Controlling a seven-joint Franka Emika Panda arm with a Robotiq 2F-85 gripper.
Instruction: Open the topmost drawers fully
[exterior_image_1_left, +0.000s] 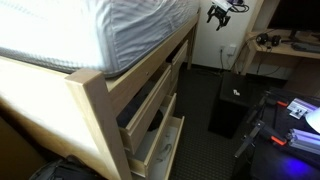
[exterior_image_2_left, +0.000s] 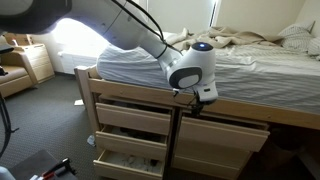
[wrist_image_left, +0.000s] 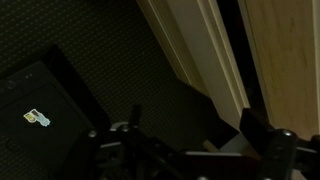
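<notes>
The topmost drawers are pale blond wood under the bed rail. In an exterior view, the top drawer of one column (exterior_image_2_left: 133, 119) is pulled partly out, and the top drawer beside it (exterior_image_2_left: 228, 134) is still shut. In an exterior view from the side, a top drawer (exterior_image_1_left: 150, 103) sticks out with dark contents. My gripper (exterior_image_2_left: 200, 98) hangs at the bed rail above the left part of the right-hand column's top drawer. In the wrist view its fingers (wrist_image_left: 200, 140) stand wide apart, with a pale wood corner between them and wood edges (wrist_image_left: 205, 50) above.
Lower drawers (exterior_image_2_left: 125, 160) (exterior_image_1_left: 162, 148) also stand open. A black box (exterior_image_1_left: 228, 105) (wrist_image_left: 40, 100) stands on the dark carpet close to the drawers. A desk (exterior_image_1_left: 285, 48) is at the back and a wooden chair (exterior_image_2_left: 30, 62) stands beyond the bed. A white mattress (exterior_image_2_left: 250, 65) lies on top.
</notes>
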